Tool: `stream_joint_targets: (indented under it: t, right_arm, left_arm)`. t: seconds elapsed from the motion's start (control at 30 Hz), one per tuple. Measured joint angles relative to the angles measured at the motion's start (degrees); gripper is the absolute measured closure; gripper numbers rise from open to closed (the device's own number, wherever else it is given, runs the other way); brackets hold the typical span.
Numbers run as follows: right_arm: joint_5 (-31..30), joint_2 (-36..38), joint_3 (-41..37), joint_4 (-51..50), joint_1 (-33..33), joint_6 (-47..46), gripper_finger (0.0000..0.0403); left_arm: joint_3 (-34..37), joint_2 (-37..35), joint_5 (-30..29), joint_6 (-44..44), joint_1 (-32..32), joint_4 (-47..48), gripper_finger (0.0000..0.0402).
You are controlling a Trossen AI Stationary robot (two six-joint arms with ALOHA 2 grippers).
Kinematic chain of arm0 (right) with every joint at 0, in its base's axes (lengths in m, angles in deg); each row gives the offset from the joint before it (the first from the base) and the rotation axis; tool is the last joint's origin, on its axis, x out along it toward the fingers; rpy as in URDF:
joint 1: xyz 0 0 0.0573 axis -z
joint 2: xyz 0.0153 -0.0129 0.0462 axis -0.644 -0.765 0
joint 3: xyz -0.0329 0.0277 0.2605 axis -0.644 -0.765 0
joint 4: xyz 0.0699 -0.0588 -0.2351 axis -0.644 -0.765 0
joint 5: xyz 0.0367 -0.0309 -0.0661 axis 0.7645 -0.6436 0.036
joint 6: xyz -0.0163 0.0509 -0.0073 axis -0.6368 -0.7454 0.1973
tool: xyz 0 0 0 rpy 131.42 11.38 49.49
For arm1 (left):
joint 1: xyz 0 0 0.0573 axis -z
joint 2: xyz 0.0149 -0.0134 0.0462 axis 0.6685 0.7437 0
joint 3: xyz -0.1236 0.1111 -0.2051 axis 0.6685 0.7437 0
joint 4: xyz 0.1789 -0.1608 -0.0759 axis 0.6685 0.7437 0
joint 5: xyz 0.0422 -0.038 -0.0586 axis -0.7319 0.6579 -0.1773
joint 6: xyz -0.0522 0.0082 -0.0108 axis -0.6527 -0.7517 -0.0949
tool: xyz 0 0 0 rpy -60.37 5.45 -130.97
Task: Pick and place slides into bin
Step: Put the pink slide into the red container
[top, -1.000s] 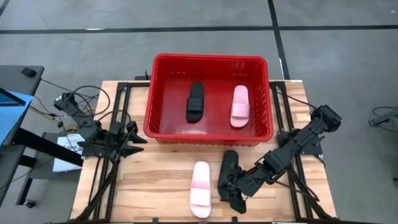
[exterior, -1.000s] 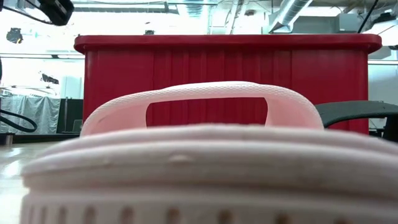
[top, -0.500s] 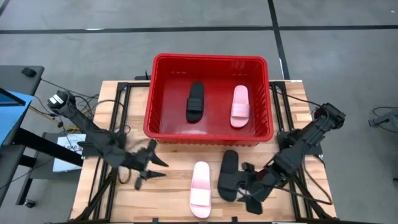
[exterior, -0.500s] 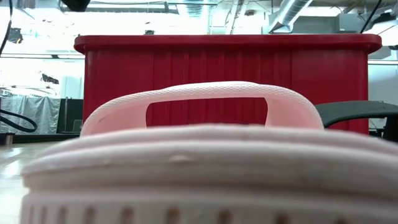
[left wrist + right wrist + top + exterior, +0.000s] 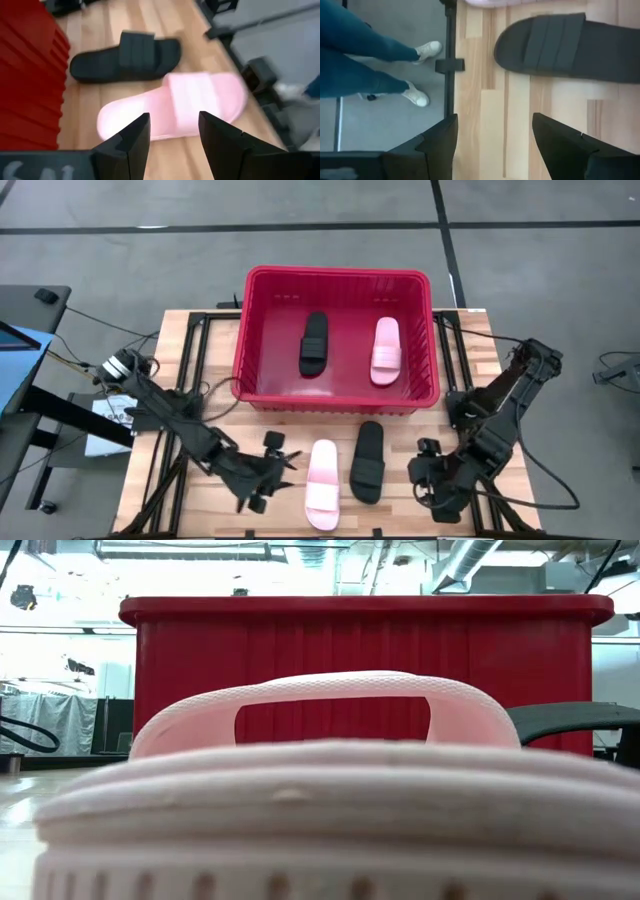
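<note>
Half of the job looks done: one black slide [image 5: 314, 343] and one pink slide [image 5: 386, 350] lie flat on the floor of the red bin [image 5: 337, 275], side by side but apart, the black one toward the left arm's side. Two slides are left on the wooden surface [image 5: 225, 421] in front of the bin, a pink one [image 5: 322, 483] and a black one [image 5: 367, 461], lying next to each other with a narrow gap between them, both with the strap up. The left gripper [image 5: 268, 475] hovers well above the surface just beside the pink slide on its outer side, its fingers spread wide and holding nothing; its wrist view shows the pink slide [image 5: 176, 105] straight ahead between the two fingers, with the black slide [image 5: 124, 61] beyond it, so my guess is that the pink one is the next pick. The right gripper [image 5: 432, 472] is near the front edge of the surface, a little way off the black slide [image 5: 567, 46], its fingers also parted wide and empty. A person's legs and shoes [image 5: 422, 51] show on the floor beyond the surface edge.
</note>
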Motion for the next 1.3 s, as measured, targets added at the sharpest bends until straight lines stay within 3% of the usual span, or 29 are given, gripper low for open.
stream_joint_targets:
  t: [0.1,0.33,0.53,0.77,1.3]
  right_arm:
    - [-0.1,0.0,0.0,-0.7,-1.2,-0.6,0.0154]
    - [-0.1,0.0,0.0,-3.0,-4.3,-4.0,0.0154]
    - [0.0,0.0,0.0,-2.9,-6.2,-4.9,0.0154]
    - [0.0,0.0,0.0,-3.2,-8.0,-6.0,0.0154]
    - [0.4,-0.1,0.0,-5.8,-8.5,-6.1,0.0154]
  left_arm:
    - [-2.5,4.1,0.2,-1.5,-2.7,1.3,0.0241]
    - [-3.0,8.4,7.6,-11.1,-9.8,1.4,0.0241]
    - [-3.0,8.4,8.7,-11.3,-15.1,1.2,0.0241]
    - [-3.1,12.3,15.2,-10.9,-19.3,-0.7,0.0241]
    - [-7.7,20.7,9.9,-1.9,-18.9,1.9,0.0241]
